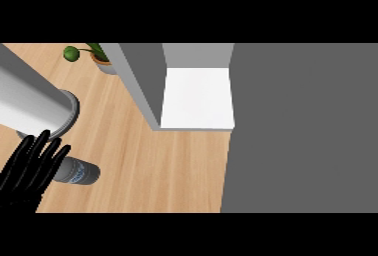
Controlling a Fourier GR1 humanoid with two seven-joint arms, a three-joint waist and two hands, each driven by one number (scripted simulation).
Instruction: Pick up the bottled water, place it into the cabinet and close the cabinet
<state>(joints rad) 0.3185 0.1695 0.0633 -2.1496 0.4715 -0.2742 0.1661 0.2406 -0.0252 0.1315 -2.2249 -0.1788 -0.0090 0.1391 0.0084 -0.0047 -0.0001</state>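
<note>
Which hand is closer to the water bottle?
Left. The left hand sits just left of the bottled water, overlapping its edge. The right hand is not in view.

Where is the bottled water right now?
Head view, lower left: the bottled water is on the counter, partly hidden by the left hand, left of the cabinet.

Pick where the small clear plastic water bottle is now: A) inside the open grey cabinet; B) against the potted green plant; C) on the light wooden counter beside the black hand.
C: the water bottle sits on the counter by the left hand, outside the cabinet.
</note>
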